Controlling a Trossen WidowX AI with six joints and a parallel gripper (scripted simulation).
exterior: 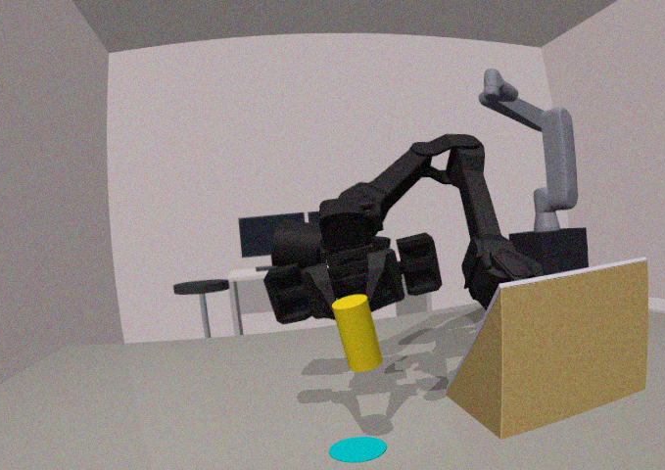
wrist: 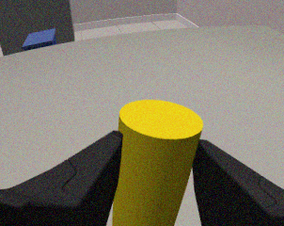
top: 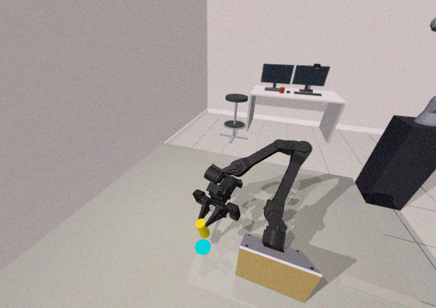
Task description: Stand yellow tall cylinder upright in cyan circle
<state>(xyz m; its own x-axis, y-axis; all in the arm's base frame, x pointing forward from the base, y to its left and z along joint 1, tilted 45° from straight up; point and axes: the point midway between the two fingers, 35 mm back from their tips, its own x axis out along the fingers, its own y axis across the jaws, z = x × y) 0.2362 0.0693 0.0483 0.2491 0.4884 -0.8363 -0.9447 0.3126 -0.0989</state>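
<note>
The yellow tall cylinder is held off the table, near upright but leaning, its top tipped to the left in the top and exterior views. My gripper is shut on it near its upper end, one finger on each side. The cyan circle lies flat on the table, uncovered. It shows below the cylinder in the top and exterior views and is out of the wrist view. The cylinder's shadow falls just behind the circle in the exterior view, apart from the cylinder's lower end.
The arm's wooden base block stands to the right of the circle. A black pedestal with a grey arm is farther right. A desk with monitors and a stool stand at the back. A blue object shows in the wrist view.
</note>
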